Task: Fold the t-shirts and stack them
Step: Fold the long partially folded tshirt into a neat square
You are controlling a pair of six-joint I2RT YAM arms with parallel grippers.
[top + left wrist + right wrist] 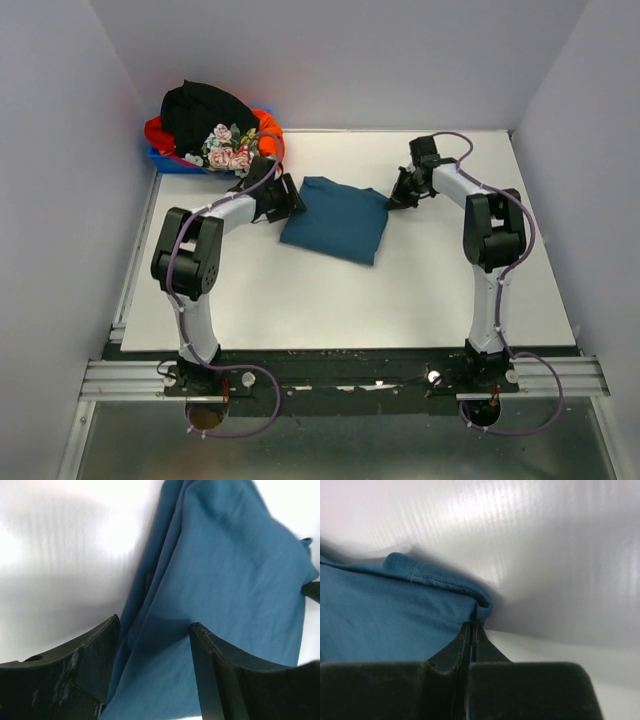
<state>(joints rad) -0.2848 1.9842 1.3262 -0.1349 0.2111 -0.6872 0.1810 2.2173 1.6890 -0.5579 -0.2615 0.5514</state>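
teal cotton, thin and limp, is what has to be handled: the teal t-shirt (335, 220) lies partly folded a little above the middle of the top view, flat on the white surface (300, 310), between the two arms. it looks light and soft with no stiffness of its own, so it should drape and sag from any single pinch, and on this smooth, glossy surface it will likely slide rather than stay put when dragged. the right end effector (472, 626) sits at the shirt's upper right corner, its jaws pressed together with the hemmed corner (445, 582) caught at the tips; that doubled, stitched edge is a sound place to hold, since it is thicker and less prone to slipping out than a single layer. the left end effector (155, 645) is at the shirt's left edge with its fingers (75, 670) spread wide, cloth lying between them but not pinched. my judgement is that it should close on the outer fold of that edge, taking all the layers at once, so both sides lift evenly and the fold does not fall open. the black shirt (200, 110), orange-red shirt (155, 132) and flowered shirt (228, 150) are heaped in the blue bin (168, 163) at the upper left, tangled and equally floppy; each would need shaking out.
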